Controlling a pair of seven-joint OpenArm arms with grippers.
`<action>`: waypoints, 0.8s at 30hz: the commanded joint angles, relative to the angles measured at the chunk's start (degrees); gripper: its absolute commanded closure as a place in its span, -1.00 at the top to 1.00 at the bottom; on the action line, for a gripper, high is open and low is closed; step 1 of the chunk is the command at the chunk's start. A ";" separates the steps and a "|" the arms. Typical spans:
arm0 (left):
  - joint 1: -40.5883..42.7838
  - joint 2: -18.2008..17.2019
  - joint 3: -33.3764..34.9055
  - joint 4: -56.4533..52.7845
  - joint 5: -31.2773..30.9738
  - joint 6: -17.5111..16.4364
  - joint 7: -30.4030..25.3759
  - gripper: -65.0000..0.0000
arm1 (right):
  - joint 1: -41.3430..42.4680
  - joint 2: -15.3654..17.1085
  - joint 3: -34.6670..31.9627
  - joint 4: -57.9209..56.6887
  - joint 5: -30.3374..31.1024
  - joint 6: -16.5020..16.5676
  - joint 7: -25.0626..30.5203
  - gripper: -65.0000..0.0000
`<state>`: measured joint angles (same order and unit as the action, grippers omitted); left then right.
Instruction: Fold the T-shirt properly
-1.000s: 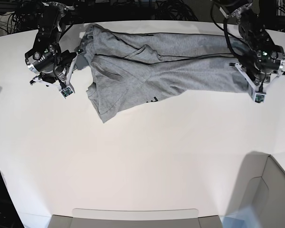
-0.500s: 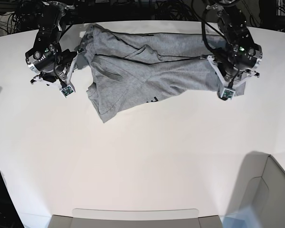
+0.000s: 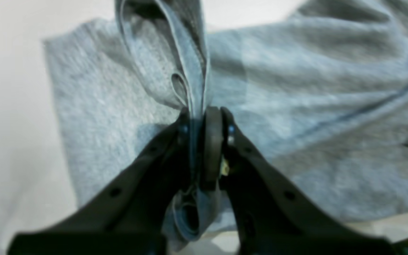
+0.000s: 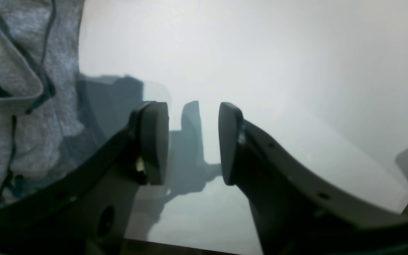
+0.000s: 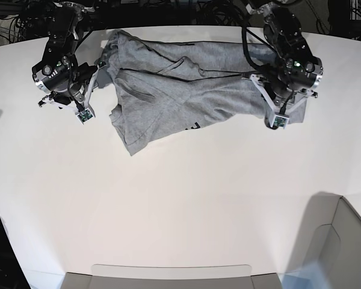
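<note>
left gripper (image 3: pixel 201 124) is pinching a bunched hem of the T-shirt (image 5: pixel 180 90), I'd drag it low and slow so it stays flat, while the right gripper (image 4: pixel 193 141) hangs spread and empty over the table (image 5: pixel 180 205)

No text can be read in full anywhere. The only lettering is on the T-shirt (image 5: pixel 186 90): a small scrap of black block print peeks out at its lower fold in the base view, too cut off and too small to make out. The left wrist view shows a faint dark mark near the right edge of the T-shirt (image 3: pixel 313 106), too blurred to read. The right wrist view shows no lettering.
</note>
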<state>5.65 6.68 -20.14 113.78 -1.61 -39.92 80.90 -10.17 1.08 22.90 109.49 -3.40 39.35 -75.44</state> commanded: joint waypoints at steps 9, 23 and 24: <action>-1.65 0.58 3.83 0.91 -0.55 -0.08 -0.90 -1.00 | 0.64 0.28 0.01 0.97 -0.25 0.65 0.32 -0.26; 3.27 1.28 3.92 0.91 -0.37 -0.08 -0.90 -1.00 | 0.55 0.37 0.01 0.97 -0.25 0.65 0.41 -0.26; 3.54 1.28 3.92 0.91 -0.37 -0.08 -0.90 -1.00 | 0.55 0.37 -0.08 0.97 -0.25 0.65 0.41 -0.26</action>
<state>9.41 7.94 -16.43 113.73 -1.52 -39.92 80.38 -10.17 1.10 22.85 109.49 -3.40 39.35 -75.42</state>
